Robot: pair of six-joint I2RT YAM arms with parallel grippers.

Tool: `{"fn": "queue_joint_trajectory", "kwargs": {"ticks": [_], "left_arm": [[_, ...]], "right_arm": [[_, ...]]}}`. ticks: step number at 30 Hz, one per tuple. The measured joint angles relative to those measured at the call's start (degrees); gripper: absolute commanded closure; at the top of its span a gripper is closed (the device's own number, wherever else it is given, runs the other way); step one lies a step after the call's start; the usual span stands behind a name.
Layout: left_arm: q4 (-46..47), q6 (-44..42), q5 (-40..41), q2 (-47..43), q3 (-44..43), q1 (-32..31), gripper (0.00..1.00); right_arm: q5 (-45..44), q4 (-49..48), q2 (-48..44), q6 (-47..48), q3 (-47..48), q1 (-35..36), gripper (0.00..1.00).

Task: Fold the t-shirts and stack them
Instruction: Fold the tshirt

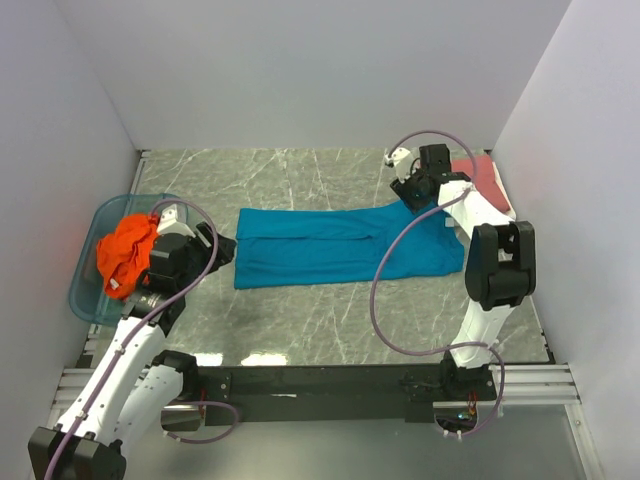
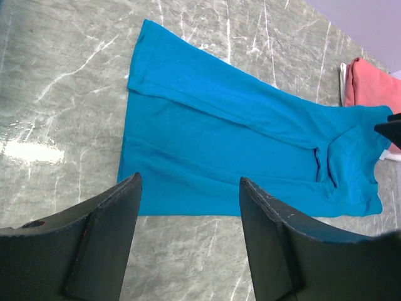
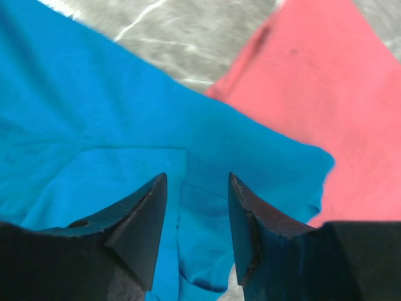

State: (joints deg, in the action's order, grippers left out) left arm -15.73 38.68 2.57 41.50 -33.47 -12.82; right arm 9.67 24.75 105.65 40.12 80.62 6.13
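Right wrist view: right gripper jaws parted, narrow gap, nothing clamped. Teal t-shirt directly beneath; red t-shirt ahead-right. Left gripper wide, empty, teal t-shirt ahead. Orange t-shirt in tub, behind-left.

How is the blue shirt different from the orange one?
The soft teal blue t-shirt lies flat on the grey marble table with its long sides folded in; the bright orange t-shirt sits crumpled in a heap. The teal one is out in the open, the orange one inside the see-through blue plastic tub. Both are plain cloth shirts.
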Motion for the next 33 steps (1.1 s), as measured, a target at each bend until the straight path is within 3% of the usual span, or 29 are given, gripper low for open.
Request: {"fn": "queue_joint_trajectory", "kwargs": {"ticks": [6, 12, 15, 18, 22, 27, 33], "left_arm": [[1.8, 1.7, -2.4, 1.4, 1.5, 0.0, 0.31], [1.3, 2.7, -3.7, 1.5, 3.0, 0.0, 0.31], [0.7, 2.7, -3.6, 0.0, 2.8, 0.0, 0.31], [-1.2, 2.6, -3.1, -2.9, 1.7, 0.0, 0.25], [-3.5, 2.6, -0.8, -8.3, -1.3, 0.0, 0.22], [-7.1, 2.8, 2.3, -14.5, -3.7, 0.0, 0.22], [-13.4, 2.5, 6.7, -19.8, -8.1, 0.0, 0.21]], "right_arm": [[1.0, -1.9, -3.2, -6.1, -0.7, -1.7, 0.46], [16.8, 5.1, -15.1, 1.0, -5.6, -3.5, 0.44], [25.5, 9.7, -20.0, 9.2, -9.9, 0.6, 0.44], [29.0, 10.7, -22.9, 15.1, -16.9, 10.4, 0.41], [26.5, 7.7, -23.1, 15.9, -23.3, 25.8, 0.41], [12.8, -2.2, -16.4, 10.4, -22.3, 42.6, 0.41], [-2.4, -10.5, -1.2, 3.3, -13.9, 53.3, 0.41]]}}
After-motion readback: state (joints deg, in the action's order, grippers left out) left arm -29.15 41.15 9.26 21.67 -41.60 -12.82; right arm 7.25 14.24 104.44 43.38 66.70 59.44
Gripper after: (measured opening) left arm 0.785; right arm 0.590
